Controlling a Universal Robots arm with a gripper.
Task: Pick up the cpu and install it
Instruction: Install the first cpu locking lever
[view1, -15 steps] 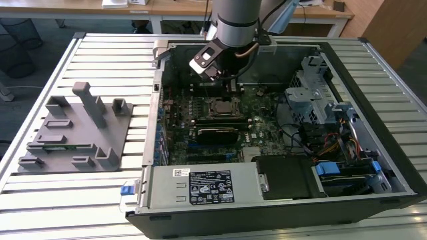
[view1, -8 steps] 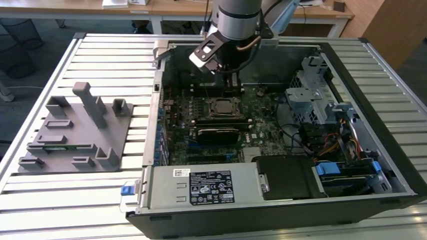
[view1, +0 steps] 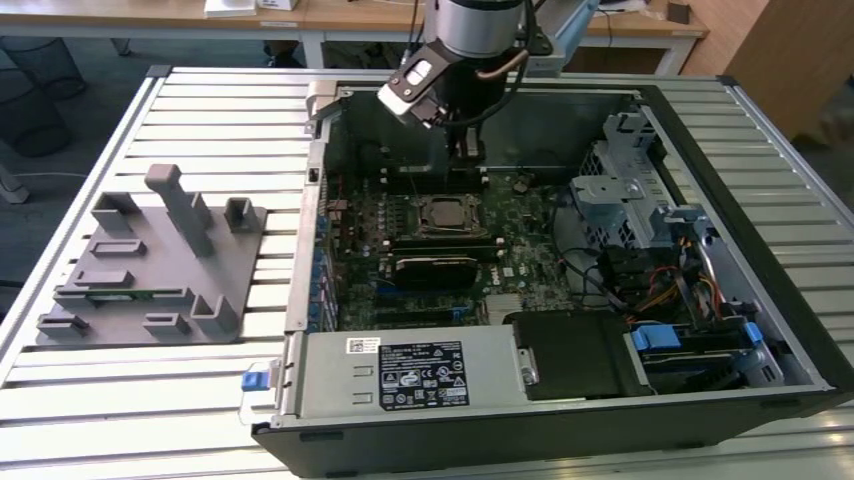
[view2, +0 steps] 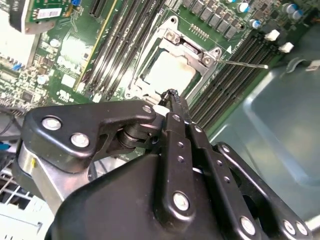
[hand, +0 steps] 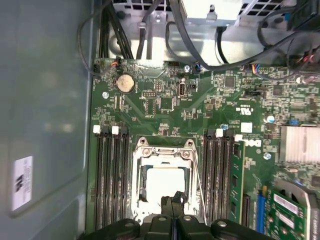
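Note:
The cpu (hand: 162, 182) lies flat in the motherboard socket, its pale shiny top framed by the metal socket frame (hand: 162, 150). In the second wrist view the cpu (view2: 167, 72) sits just beyond my fingertips. My gripper (hand: 172, 201) hovers over the near edge of the socket, its two black fingers pressed together with nothing between them. The exterior view shows the gripper (view1: 461, 152) hanging inside the open computer case, just behind the socket with the cpu (view1: 445, 213). A thin wire lever (view2: 245, 63) sticks out beside the socket.
A grey plastic fixture (view1: 147, 260) stands on the slatted table at the exterior view's left. Inside the case are a black heatsink block (view1: 434, 268), memory slots (hand: 110, 180), a power supply (view1: 400, 375) and a drive cage with cables (view1: 641, 210).

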